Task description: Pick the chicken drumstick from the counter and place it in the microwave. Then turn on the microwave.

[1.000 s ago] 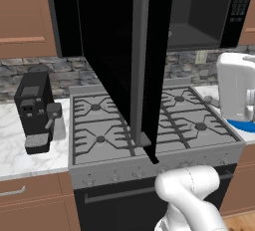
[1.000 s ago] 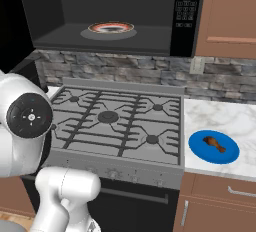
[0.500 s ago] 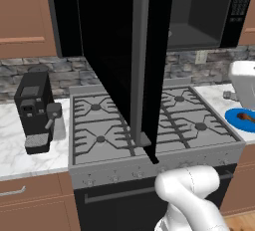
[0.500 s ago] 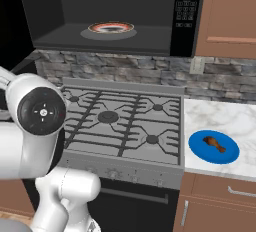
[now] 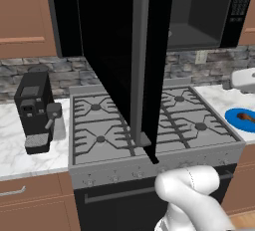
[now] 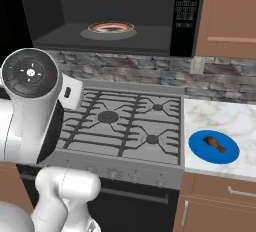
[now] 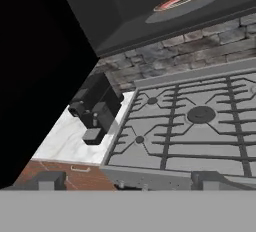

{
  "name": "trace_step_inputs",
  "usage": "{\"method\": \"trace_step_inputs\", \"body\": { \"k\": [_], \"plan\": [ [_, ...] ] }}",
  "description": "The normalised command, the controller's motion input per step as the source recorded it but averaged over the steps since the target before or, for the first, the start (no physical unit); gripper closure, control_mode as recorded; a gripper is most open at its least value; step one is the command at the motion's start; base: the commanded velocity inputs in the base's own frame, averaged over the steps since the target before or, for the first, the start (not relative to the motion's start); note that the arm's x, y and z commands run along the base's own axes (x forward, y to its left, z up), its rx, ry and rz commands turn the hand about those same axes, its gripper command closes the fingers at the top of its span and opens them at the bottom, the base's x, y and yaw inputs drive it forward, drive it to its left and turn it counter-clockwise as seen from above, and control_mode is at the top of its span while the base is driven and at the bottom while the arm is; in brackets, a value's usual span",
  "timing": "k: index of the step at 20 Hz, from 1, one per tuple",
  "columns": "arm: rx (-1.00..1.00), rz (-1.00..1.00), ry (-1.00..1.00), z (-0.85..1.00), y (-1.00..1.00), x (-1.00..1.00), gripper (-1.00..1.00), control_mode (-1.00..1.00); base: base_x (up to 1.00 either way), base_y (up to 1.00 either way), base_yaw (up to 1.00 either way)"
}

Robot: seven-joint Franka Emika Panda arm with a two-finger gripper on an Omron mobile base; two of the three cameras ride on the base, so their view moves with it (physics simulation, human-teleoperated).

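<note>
A white marble tabletop [image 6: 225,121] flanks a grey gas stove [image 6: 125,126] beneath the open microwave [image 6: 115,13]. One chicken drumstick [image 6: 214,143] lies on one blue plate [image 6: 213,147], right of the stove. One coffee machine [image 5: 35,110] stands left. The pincer [image 7: 127,180], apparently empty, gapes wide.

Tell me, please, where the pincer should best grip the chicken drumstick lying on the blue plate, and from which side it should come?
Probably from straight above, closing across the thick meaty end of the chicken drumstick. It lies flat on the shallow blue plate on the counter, so its sides are free while the rim hinders a low sideways approach.
</note>
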Motion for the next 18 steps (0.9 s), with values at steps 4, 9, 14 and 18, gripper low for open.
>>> {"method": "trace_step_inputs", "body": {
  "k": [4,9,14,18],
  "plan": [
    [-0.18,0.00,0.14,-0.04,-0.39,0.06,-1.00,-1.00,0.00,0.00,0.00],
    [0.02,0.05,0.09,-0.06,-0.29,0.11,-1.00,-1.00,0.00,0.00,0.00],
    [0.02,0.19,0.02,-0.12,-0.30,0.06,-1.00,-1.00,0.00,0.00,0.00],
    [0.00,0.18,0.02,-0.17,-0.24,0.12,-1.00,-1.00,0.00,0.00,0.00]
  ]
}}
